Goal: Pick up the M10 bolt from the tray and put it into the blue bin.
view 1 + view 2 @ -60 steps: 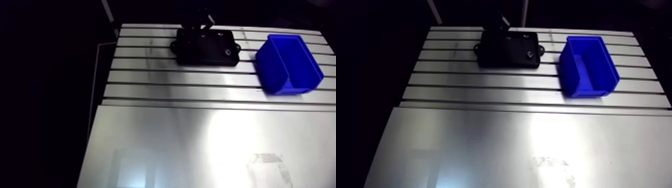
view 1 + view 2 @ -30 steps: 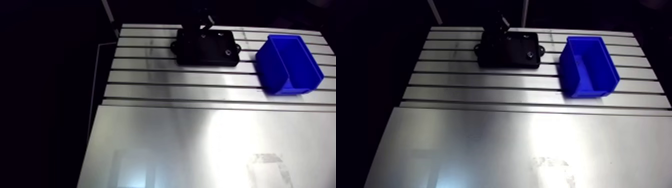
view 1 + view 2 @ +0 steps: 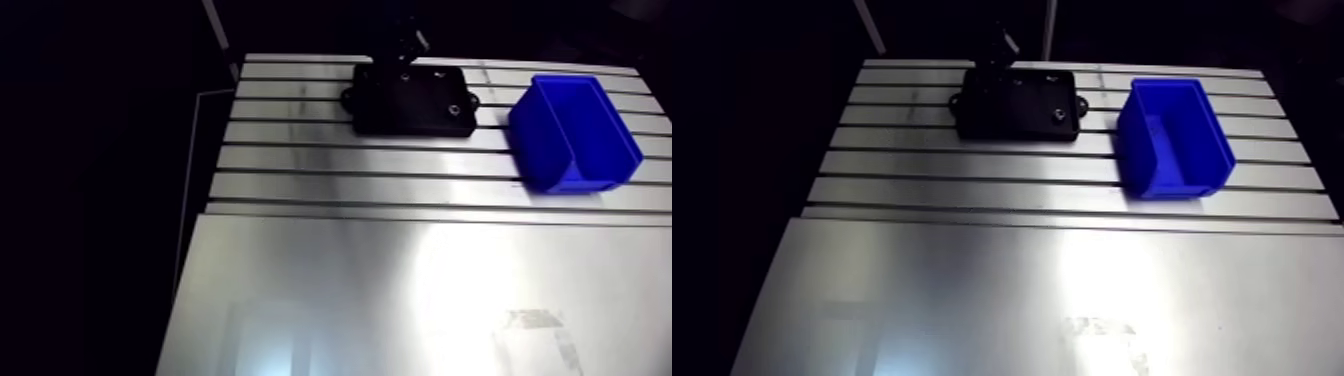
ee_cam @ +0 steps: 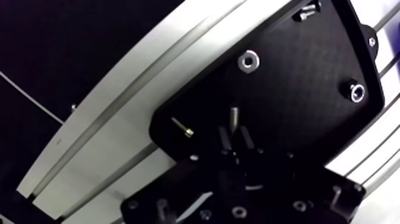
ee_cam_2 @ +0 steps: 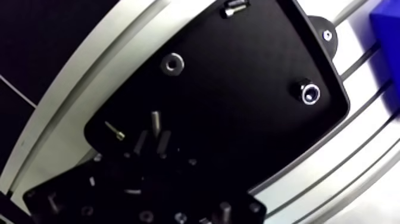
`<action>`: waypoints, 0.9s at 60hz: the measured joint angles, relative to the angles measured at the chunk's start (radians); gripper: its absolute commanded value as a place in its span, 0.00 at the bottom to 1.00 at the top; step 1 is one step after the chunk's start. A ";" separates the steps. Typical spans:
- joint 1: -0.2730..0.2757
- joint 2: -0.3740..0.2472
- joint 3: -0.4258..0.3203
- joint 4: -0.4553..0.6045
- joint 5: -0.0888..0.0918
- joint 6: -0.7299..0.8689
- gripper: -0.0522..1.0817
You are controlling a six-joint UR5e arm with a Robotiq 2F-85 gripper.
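Arm view: black tray (image 3: 410, 100) sits at the 12 o'clock end of the slotted counter (image 3: 400, 290). The blue bin (image 3: 575, 135) stands at 3 o'clock of the tray, near it but not touching, with its open top up. The 6 o'clock half of the counter is a plain bright sheet. The claw (image 4: 234, 136) hangs over the tray's 12 o'clock edge, small and dark in this view.

Wrist view, with 12 o'clock taken as straight ahead of the claw: the two fingers (image 4: 246, 138) stand close together with only a narrow gap. The near end of the M10 bolt (image 4: 233, 116), a grey shaft, sits in that gap, and the rest of it points to 12 o'clock. The claw looks pinched on the shaft. The bolt is over the tray floor; I cannot tell whether it is lifted or touching.

Other parts in the tray:
- A ring-shaped nut or washer (image 4: 248, 59) at 12 o'clock, well beyond the bolt tip.
- A small brass-tipped screw (image 4: 183, 127) at 10 o'clock, close to the tray's edge.
- A socket-head piece (image 4: 356, 91), seen end-on, at 2 o'clock.
- A short silver fastener (image 4: 306, 11) at 1 o'clock, by the far rim.
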 measured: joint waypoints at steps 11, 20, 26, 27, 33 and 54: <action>0.002 -0.035 0.005 0.002 0.000 -0.013 0.94; 0.004 -0.084 0.014 0.005 0.003 -0.078 0.94; 0.004 -0.116 0.018 0.009 0.005 -0.127 0.92; 0.004 -0.122 0.018 0.010 0.005 -0.137 0.91; 0.002 -0.153 0.020 0.019 0.007 -0.183 0.91; -0.005 -0.252 -0.006 0.122 0.020 -0.458 0.93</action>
